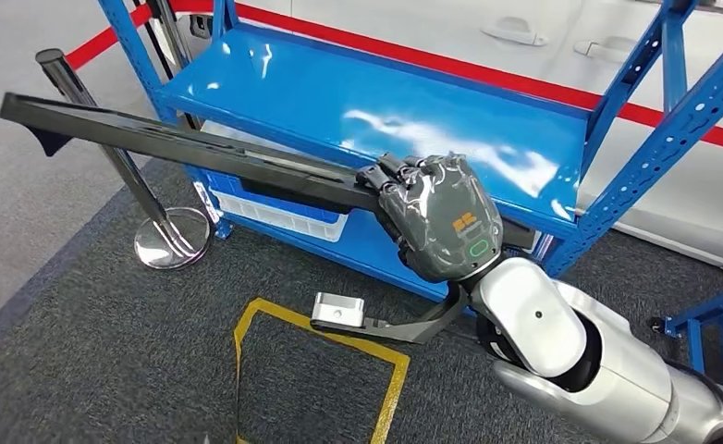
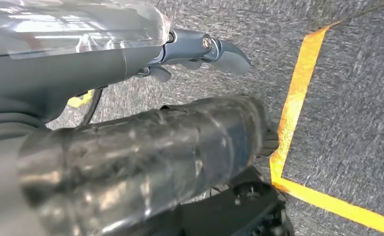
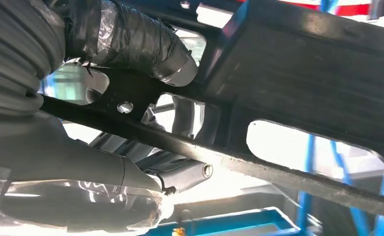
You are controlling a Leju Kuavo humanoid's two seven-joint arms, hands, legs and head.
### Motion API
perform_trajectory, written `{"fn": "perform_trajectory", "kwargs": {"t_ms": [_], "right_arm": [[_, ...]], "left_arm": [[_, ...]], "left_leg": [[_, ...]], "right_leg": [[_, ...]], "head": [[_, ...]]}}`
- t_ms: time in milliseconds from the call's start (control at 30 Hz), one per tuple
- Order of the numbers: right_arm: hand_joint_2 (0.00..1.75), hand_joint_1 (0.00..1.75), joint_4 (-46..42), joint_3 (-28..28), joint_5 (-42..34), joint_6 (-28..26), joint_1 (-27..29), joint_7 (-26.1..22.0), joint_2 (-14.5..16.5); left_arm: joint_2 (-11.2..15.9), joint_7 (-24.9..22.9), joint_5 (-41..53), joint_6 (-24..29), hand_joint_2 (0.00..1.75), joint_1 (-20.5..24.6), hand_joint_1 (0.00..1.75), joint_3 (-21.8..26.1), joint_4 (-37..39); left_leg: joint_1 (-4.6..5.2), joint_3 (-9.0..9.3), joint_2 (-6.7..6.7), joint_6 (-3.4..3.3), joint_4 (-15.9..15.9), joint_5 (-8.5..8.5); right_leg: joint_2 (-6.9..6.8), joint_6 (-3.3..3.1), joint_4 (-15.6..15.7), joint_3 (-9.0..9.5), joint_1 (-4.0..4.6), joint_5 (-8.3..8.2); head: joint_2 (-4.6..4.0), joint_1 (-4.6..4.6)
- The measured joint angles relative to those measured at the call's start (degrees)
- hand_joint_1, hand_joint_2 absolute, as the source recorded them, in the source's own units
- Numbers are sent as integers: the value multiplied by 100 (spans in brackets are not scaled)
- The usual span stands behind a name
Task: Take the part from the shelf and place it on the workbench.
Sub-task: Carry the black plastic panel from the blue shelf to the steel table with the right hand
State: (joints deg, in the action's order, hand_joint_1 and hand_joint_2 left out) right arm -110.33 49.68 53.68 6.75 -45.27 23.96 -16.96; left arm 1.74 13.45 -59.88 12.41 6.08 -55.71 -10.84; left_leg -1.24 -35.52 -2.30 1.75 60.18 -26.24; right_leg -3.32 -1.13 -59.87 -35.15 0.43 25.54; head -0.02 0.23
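Observation:
A long black part (image 1: 182,143) hangs in the air in front of the blue shelf (image 1: 339,102), slanting from the upper left down to my right hand (image 1: 436,217). That hand grips the part near its right end, fingers wrapped over the bar. A black mount on my right wrist with a silver camera (image 1: 339,310) hangs below the hand, over the floor. In the right wrist view the part's black frame with cut-outs (image 3: 303,73) passes between the taped thumb (image 3: 131,39) and the fingers. My left hand (image 2: 131,147) hangs over the carpet, fingers apart, holding nothing.
A chrome stanchion (image 1: 168,236) stands left of the shelf, under the part's far end. A white bin (image 1: 279,215) sits on the lower shelf. Yellow tape (image 1: 321,370) marks a square on the grey carpet. A white car (image 1: 524,37) stands behind the shelf.

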Motion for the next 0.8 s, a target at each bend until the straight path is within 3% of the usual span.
{"fn": "perform_trajectory", "kwargs": {"t_ms": [67,133,233,267,300,333,367,433,500,533,567,633,667,733,767,800], "right_arm": [[175,175,0,0,0,0,-2,1,-1],[175,175,0,0,1,0,-7,5,-1],[175,175,1,0,2,9,-3,11,-2],[175,175,2,0,2,14,5,13,-2],[175,175,2,0,2,17,12,16,-2],[175,175,2,0,2,17,15,19,-2],[175,175,2,0,3,17,11,23,-2],[175,175,2,0,4,15,-1,28,-2],[175,175,2,0,8,15,-7,27,-2],[175,175,3,0,10,15,-9,26,-2],[175,175,3,0,13,16,-10,27,-1],[175,175,4,0,19,17,-22,28,3],[175,175,4,0,21,19,-23,28,5],[175,175,8,0,21,24,-9,27,7],[175,175,10,0,20,29,6,25,7],[175,175,13,0,18,34,20,22,7]], "left_arm": [[1,1,1,0,0,-2,0,-1,1],[3,1,1,0,0,-6,0,-2,2],[6,1,9,-4,0,-1,0,-2,2],[6,1,15,-5,0,-3,0,-2,2],[6,-1,20,-7,0,-6,0,-2,2],[5,-3,25,-7,0,-8,0,-2,2],[5,-5,28,-7,0,-9,0,-2,2],[4,-8,30,-7,0,-1,0,-2,2],[8,-8,33,-7,0,3,0,-2,2],[18,-8,33,-7,0,-7,0,-2,3],[29,-7,34,-7,0,-19,0,-2,3],[49,-5,40,-7,0,-35,0,-2,5],[54,-3,44,-7,0,-32,0,-2,5],[55,1,50,-8,0,-21,0,-3,6],[56,-1,55,-10,0,-19,0,-3,6],[58,-3,58,-13,0,-19,0,-4,6]], "left_leg": [[-10,-27,105,-113,-6,34],[-29,-42,184,-204,-40,89],[-37,-112,310,-270,-60,161],[-37,-138,367,-266,-59,180],[-37,-157,429,-255,-59,197],[-37,-168,496,-241,-58,214],[-41,-177,563,-225,-58,229],[-46,-206,679,-168,-58,268],[-71,-251,787,-80,-82,330],[-80,-266,847,-30,-110,366],[-86,-286,829,5,-116,370],[-62,-404,613,44,102,193],[-59,-530,457,47,391,8],[-55,-813,320,75,1084,-331],[-56,-877,298,91,1293,-391],[-55,-831,279,103,1288,-344]], "right_leg": [[-55,36,-36,-4,-5,27],[56,87,-265,-83,-36,243],[268,140,-1228,-463,-72,825],[286,141,-1444,-536,-78,895],[299,132,-1459,-512,-82,848],[328,111,-1251,-378,-85,699],[410,78,-885,-170,-86,505],[648,18,-217,181,-89,270],[735,-4,-7,263,-67,250],[676,-14,27,262,-60,223],[606,-30,67,271,-65,190],[466,-81,161,287,-86,117],[395,-100,187,279,-83,93],[250,-122,182,238,-56,79],[175,-123,169,218,-46,79],[103,-121,150,203,-40,84]], "head": [[-1,3],[-1,5],[-1,8],[-1,8],[-1,8],[-1,8],[-1,9],[-1,6],[-1,11],[-1,18],[-1,16],[-1,-6],[-1,-17],[-1,-25],[-1,-25],[-1,-25]]}}
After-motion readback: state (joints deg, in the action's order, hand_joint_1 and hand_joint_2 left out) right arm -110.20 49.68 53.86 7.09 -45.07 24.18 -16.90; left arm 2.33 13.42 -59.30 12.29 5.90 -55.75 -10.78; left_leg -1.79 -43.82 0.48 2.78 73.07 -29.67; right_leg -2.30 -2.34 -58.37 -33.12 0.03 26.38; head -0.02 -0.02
